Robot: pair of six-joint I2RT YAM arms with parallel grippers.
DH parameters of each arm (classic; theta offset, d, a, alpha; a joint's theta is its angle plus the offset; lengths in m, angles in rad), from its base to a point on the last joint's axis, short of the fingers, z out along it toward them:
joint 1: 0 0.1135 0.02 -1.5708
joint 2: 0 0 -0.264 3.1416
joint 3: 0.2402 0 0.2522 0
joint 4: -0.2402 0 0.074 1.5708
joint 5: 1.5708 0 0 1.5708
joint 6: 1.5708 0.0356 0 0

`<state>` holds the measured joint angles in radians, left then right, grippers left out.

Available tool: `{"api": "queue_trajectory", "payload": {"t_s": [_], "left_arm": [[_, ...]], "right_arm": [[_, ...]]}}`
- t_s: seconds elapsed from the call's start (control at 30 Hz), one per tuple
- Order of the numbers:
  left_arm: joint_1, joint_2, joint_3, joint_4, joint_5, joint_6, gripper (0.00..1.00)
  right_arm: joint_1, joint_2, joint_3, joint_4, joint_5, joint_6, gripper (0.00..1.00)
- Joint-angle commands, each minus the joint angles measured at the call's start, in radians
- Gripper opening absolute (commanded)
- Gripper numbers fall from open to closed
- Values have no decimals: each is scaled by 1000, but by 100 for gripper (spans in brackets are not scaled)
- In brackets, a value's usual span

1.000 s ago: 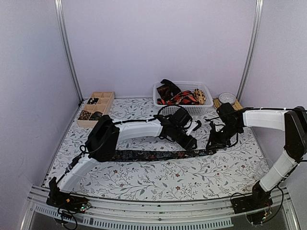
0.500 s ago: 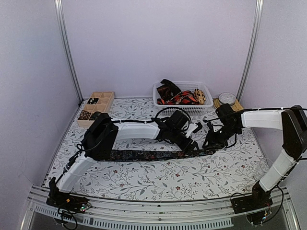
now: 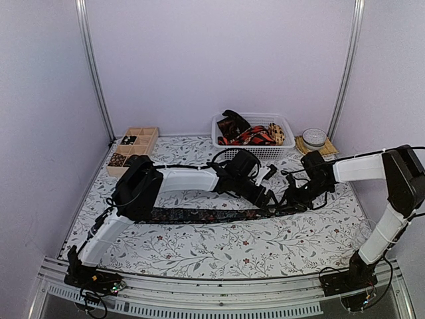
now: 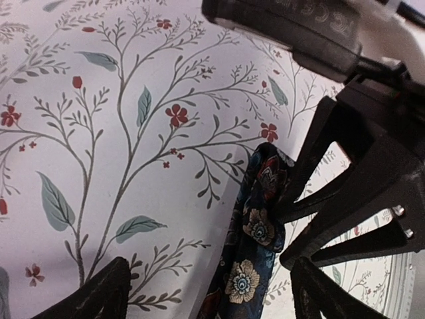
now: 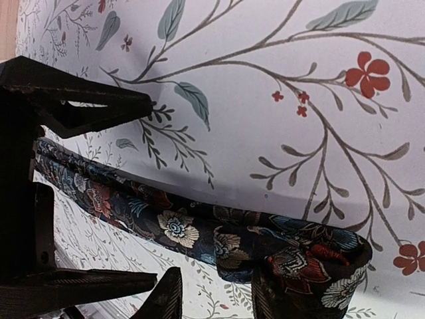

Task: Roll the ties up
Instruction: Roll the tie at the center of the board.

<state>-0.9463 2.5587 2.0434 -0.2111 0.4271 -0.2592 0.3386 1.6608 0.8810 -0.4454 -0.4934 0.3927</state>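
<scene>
We see dark floral fabric necktie (image 5: 179, 229), tip folded over. Left gripper (image 4: 206, 292) has widened, empty, straddling it. Right gripper (image 5: 216, 299) has eased part-open, pinching nothing. Rolling barely begun.

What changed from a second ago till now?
The right claw dipped down and edged toward the left claw. Both claws opened wider around the end of the tie. The tie still lies stretched out; basket and tray stayed put.

white mesh basket (image 3: 280, 152) back centre; wooden compartment tray (image 3: 147, 135) back left; floral tablecloth (image 3: 219, 247) underneath.
</scene>
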Motion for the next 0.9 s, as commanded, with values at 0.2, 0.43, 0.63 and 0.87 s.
{"api": "queue_trajectory", "payload": {"t_s": [0.2,0.43,0.63,0.87], "left_arm": [[18,52,59,37,51,-82,84],[21,114,140,-25,37,-105,84],[21,122,145,-52,8,-123,70],[30,77,58,64,92,-187,49]], "right_arm": [[-26,63,-36,99,-87,27,36],[-37,63,-49,111,-100,27,36],[-46,65,-57,118,-105,25,35],[-55,68,-65,118,-104,24,35]]}}
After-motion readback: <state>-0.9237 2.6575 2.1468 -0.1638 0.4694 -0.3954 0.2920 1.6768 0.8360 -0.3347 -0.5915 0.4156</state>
